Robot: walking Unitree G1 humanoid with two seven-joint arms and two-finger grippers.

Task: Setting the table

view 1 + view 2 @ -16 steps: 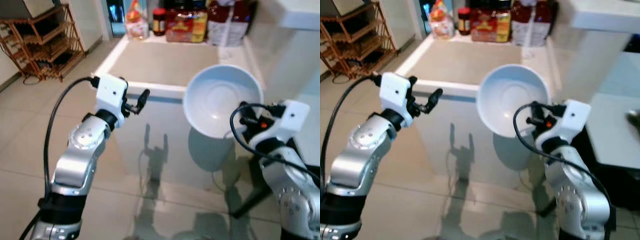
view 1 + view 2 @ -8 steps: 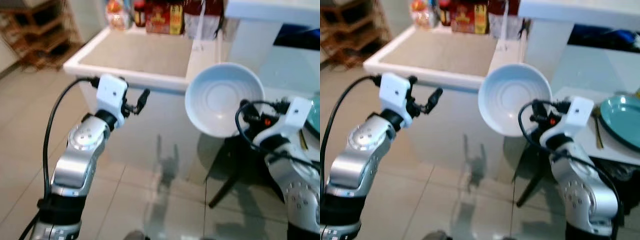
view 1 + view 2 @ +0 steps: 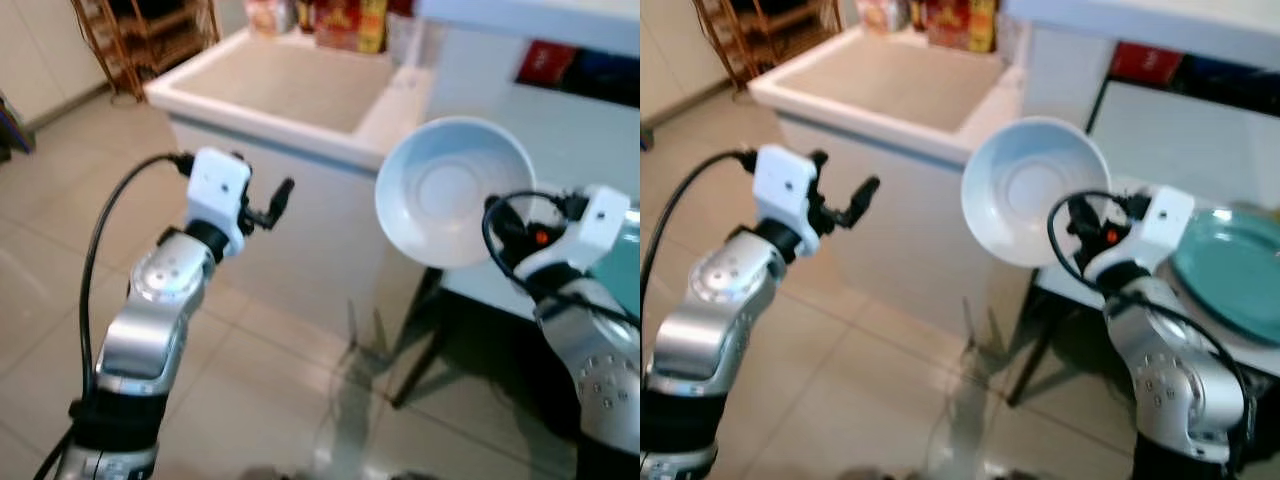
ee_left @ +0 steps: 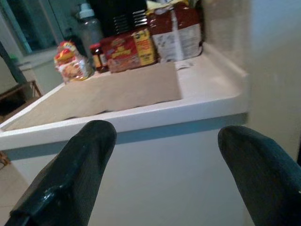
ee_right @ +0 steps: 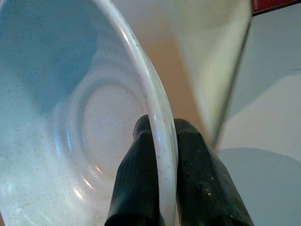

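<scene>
Right wrist view: the right gripper [image 5: 157, 155] pinches the rim of a white bowl [image 5: 61, 117], one finger inside, one outside.

Held tilted in the air, the bowl faces the robot beside a white counter [image 3: 300, 85], with a teal plate [image 3: 1230, 270] on a table just beyond the right gripper. The left gripper [image 4: 164, 155] hangs empty, its fingers [image 4: 70, 179] spread wide, facing the counter's edge.

Pale blue-white bowl [image 3: 452, 205], tipped on edge, hollow facing the camera, rim pinched in right pincer [image 5: 159, 181]
</scene>
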